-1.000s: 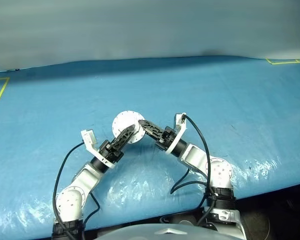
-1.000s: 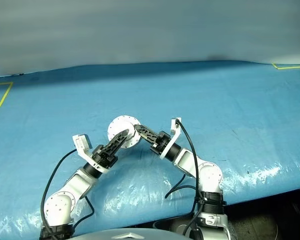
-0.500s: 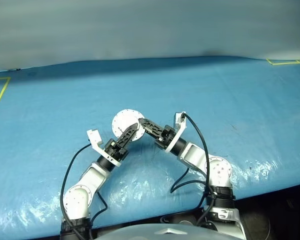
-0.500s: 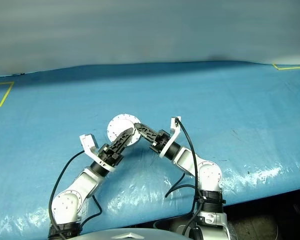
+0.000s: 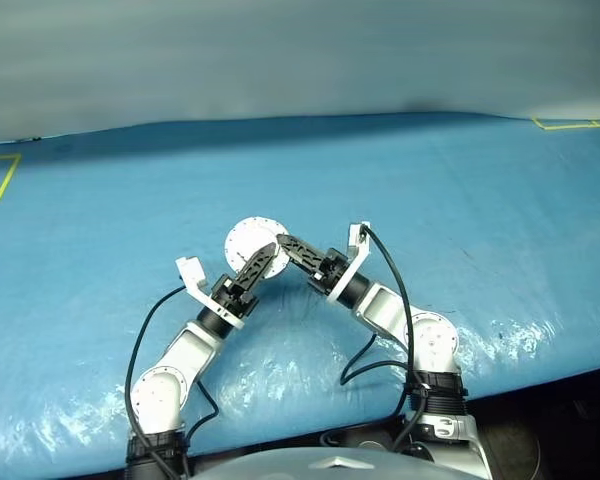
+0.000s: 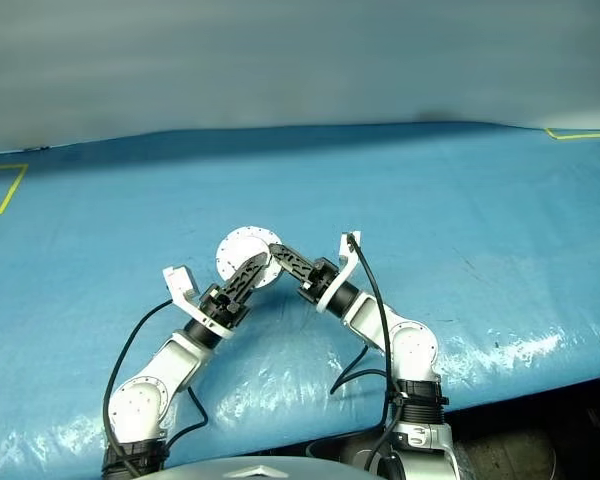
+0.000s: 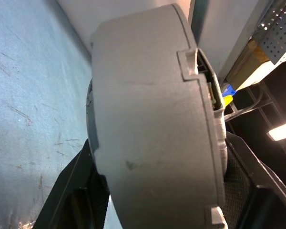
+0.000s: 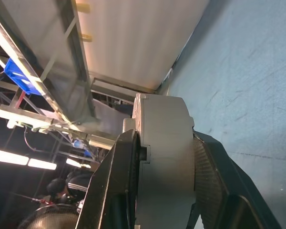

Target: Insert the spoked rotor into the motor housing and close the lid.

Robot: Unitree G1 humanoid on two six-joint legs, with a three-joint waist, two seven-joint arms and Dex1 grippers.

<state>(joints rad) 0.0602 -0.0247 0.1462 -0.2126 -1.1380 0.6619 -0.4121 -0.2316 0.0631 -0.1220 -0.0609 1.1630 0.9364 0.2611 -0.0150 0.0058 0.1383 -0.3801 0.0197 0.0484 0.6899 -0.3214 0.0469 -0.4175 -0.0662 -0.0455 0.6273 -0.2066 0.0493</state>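
A: Holding it between them, both arms clamp the round grey metal motor housing (image 5: 256, 243) with its notched-rim disc lid (image 7: 152, 129) shut over it, lifted off the blue plastic-covered table (image 5: 500, 200), just past the table's middle toward twelve o'clock of the grippers.

B: Who has what?

A: The right gripper (image 8: 162, 191) is clenched across the thickness at the rim. The left gripper (image 5: 265, 256) has its black fingers (image 7: 76, 191) on either side of the same assembly, from about seven o'clock.

B: How will it handle?

A: Stiff, dense metal, probably heavy for its size and slick on smooth faces. I'd pinch at the rim notches, squarely. The spoked rotor I cannot make out; presumably it sits inside.
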